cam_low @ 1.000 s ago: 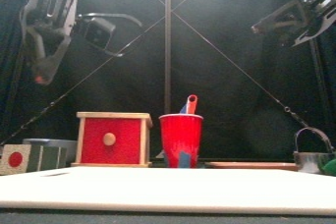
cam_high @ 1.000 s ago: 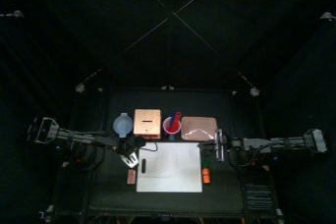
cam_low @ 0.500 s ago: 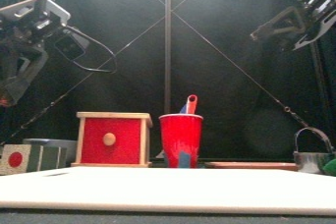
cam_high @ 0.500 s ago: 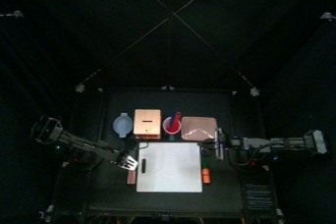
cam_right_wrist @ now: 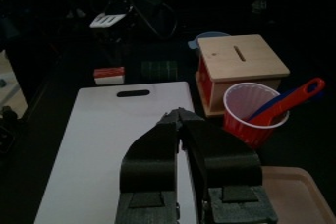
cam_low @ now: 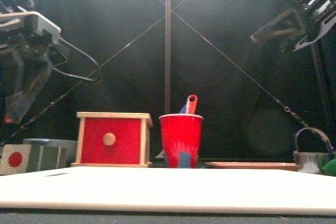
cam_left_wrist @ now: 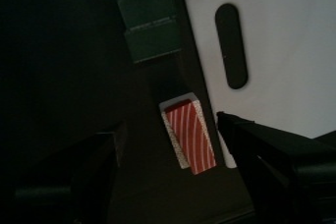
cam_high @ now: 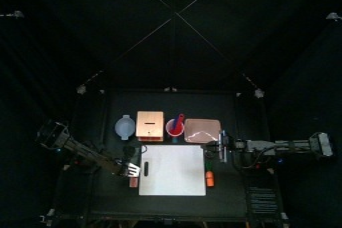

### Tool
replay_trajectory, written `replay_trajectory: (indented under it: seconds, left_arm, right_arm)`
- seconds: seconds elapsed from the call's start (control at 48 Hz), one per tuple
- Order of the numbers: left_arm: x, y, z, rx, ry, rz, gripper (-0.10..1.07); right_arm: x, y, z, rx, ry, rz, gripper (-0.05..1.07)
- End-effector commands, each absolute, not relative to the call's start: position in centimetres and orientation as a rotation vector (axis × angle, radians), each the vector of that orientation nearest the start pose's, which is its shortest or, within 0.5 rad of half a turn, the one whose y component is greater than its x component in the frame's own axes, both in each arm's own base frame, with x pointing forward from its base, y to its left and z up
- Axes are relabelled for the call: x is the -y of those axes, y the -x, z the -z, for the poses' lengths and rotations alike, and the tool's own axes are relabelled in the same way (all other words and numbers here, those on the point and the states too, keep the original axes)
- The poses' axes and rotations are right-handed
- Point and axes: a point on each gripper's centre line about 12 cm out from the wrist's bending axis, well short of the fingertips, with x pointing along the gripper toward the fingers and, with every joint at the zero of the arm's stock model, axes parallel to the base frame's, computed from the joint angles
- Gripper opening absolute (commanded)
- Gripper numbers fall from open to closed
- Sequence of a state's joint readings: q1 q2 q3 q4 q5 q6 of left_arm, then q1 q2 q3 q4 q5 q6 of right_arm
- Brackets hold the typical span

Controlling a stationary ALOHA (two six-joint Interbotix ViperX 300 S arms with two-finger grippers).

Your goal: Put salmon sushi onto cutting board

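Surrounding black table [cam_high: 114, 197], black curtains [cam_high: 171, 32]

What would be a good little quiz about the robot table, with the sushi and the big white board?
1. True or false: the salmon sushi already lies on the cutting board.
2. Which gripper hangs open over the sushi? A) the left gripper B) the right gripper
3. Fill in: the cup next to the wooden box is coloured ____.

Key:
1. False. It lies on the table beside the board, near the edge with the handle slot.
2. A. The right gripper's jaws are shut, above the board.
3. Red.
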State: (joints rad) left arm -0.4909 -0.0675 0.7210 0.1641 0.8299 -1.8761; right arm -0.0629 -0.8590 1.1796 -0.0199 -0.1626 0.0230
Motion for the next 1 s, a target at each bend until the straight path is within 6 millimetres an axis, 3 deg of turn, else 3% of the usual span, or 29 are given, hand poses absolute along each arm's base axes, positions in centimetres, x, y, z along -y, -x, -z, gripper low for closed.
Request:
replay_trajectory:
  seconds: [0.0,0.229,0.458,0.771,0.979]
  left_arm:
    - [13.5,-27.1,-13.1,-1.173,1.013,-0.928,1.02]
    - [13.7,-27.3,-11.2,-1.190,0.993,-0.979,1.02]
    - [13.5,-27.0,-10.8,-1.194,0.986,-0.991,0.99]
    - [13.4,-26.8,-10.4,-1.203,0.978,-1.002,0.71]
    - [13.5,-26.9,-11.5,-1.195,0.987,-0.960,0.65]
  right_arm:
    - [1.4,-21.5,-25.6,-0.159,-0.015,0.062,0.02]
    - [1.4,-21.7,-25.2,-0.173,-0.020,0.063,0.02]
    - [1.4,-21.8,-24.9,-0.186,-0.044,0.070,0.02]
    - [1.4,-21.9,-24.7,-0.193,-0.047,0.071,0.02]
    - [1.4,-21.9,-24.7,-0.192,-0.049,0.071,0.02]
